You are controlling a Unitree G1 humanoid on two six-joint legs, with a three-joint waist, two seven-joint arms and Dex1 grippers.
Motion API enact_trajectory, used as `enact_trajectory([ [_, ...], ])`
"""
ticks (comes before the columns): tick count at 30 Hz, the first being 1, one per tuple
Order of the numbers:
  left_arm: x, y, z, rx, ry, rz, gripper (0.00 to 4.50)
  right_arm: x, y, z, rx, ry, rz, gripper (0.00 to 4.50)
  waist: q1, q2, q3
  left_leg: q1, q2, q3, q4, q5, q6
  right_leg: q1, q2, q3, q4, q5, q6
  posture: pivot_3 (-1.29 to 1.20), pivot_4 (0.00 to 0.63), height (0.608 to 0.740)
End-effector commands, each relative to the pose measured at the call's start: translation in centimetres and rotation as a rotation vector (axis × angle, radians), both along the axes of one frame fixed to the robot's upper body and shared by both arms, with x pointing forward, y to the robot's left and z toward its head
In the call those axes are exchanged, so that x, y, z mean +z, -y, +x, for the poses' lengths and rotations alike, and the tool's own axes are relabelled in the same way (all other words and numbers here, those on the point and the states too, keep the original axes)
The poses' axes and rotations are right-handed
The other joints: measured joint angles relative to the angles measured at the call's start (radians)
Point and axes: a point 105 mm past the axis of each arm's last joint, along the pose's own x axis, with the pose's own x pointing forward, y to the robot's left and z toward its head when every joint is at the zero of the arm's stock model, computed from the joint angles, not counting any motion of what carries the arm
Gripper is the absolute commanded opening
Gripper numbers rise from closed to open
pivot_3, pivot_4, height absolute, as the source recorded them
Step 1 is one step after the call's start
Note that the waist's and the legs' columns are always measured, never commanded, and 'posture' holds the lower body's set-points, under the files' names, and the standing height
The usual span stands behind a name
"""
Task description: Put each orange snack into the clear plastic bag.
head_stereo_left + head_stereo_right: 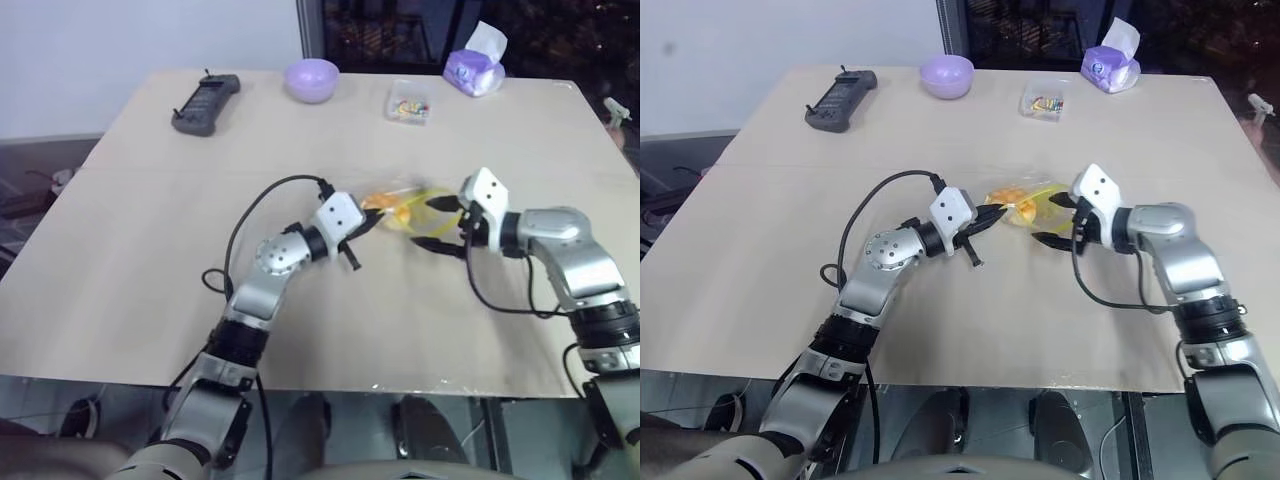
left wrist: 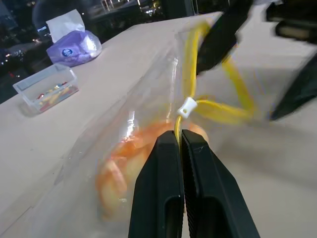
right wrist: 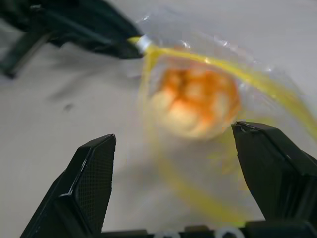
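Black remote-like handset sits near the desk's far left corner, lilac bowl just right of it along the far edge. Small clear box of coloured bits next, then purple tissue pack toward the far right corner. Desk bare across the left half.

Mid-desk: left gripper pinched tight on the yellow seal strip of the clear plastic bag, holding the mouth up. Orange snack is inside the bag, lying just past the left fingertips. Bag mouth gapes toward the right.

Right gripper just right of the bag mouth, jaws spread wide, nothing between them, fingers either side of the opening. Whether they touch the bag: can't tell.
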Motion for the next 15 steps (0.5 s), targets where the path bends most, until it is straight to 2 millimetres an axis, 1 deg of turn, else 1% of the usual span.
enact_trajectory([
  [1,1.1,0.4,-0.2,-0.014,0.043,-0.020,0.00,0.1,2.2,-1.6,0.020,-0.028,-0.064,4.08,0.003,0.000,0.000,0.000,0.000,0.000,0.000,0.000,0.000,0.000,0.000,0.000,0.000,0.000,0.000,0.00,0.150,0.740],
  [2,1.1,0.4,-0.2,-0.016,0.042,-0.020,0.00,-0.3,2.9,-1.9,0.012,-0.044,-0.094,4.08,0.006,0.000,0.000,0.000,0.000,0.000,0.000,0.000,0.000,0.000,0.000,-0.001,0.000,0.000,0.000,0.00,0.150,0.740],
  [3,1.1,0.4,-0.2,-0.016,0.042,-0.021,0.00,-0.8,4.0,-1.6,-0.028,-0.040,-0.138,4.08,0.008,0.000,0.000,0.000,0.000,-0.001,0.000,0.000,0.000,0.000,0.000,-0.001,-0.001,0.000,0.000,0.00,0.150,0.740],
  [6,1.1,0.4,-0.2,-0.018,0.040,-0.021,0.00,-1.6,7.4,0.6,-0.212,0.032,-0.252,4.08,0.005,0.000,0.000,0.000,-0.001,0.001,0.001,0.000,0.000,0.000,-0.001,0.000,-0.001,0.000,0.000,0.00,0.150,0.740],
  [8,1.1,0.4,-0.2,-0.020,0.039,-0.020,0.00,-1.9,8.6,1.7,-0.283,0.086,-0.321,4.08,0.003,0.000,0.000,0.000,0.000,0.001,0.001,0.000,0.000,0.000,-0.001,0.001,0.000,0.000,0.000,0.00,0.150,0.740],
  [10,1.1,0.4,-0.2,-0.021,0.039,-0.019,0.00,-1.2,9.1,3.2,-0.354,0.163,-0.331,4.08,-0.002,0.000,0.000,0.001,0.000,0.001,0.000,0.000,0.000,0.000,0.000,0.001,0.000,0.000,0.000,0.00,0.150,0.740],
  [12,1.1,0.4,-0.2,-0.021,0.039,-0.018,0.00,-0.7,9.1,4.1,-0.390,0.212,-0.326,4.08,-0.003,0.000,0.000,0.001,0.001,0.002,0.000,0.001,-0.001,0.000,0.000,0.002,0.000,0.000,0.000,0.00,0.150,0.740],
  [14,1.1,0.4,-0.2,-0.022,0.038,-0.018,0.00,-0.6,8.4,4.4,-0.371,0.242,-0.324,4.08,0.000,0.000,0.000,0.001,0.001,0.002,0.000,0.002,-0.004,0.000,0.000,0.002,0.000,0.000,0.000,0.00,0.150,0.740],
  [15,1.1,0.4,-0.2,-0.023,0.038,-0.018,0.00,-0.2,7.7,4.6,-0.364,0.264,-0.296,4.08,0.001,0.000,0.000,0.000,0.000,0.002,0.000,0.002,-0.004,0.000,0.000,0.002,0.000,0.000,0.000,0.00,0.150,0.740],
])
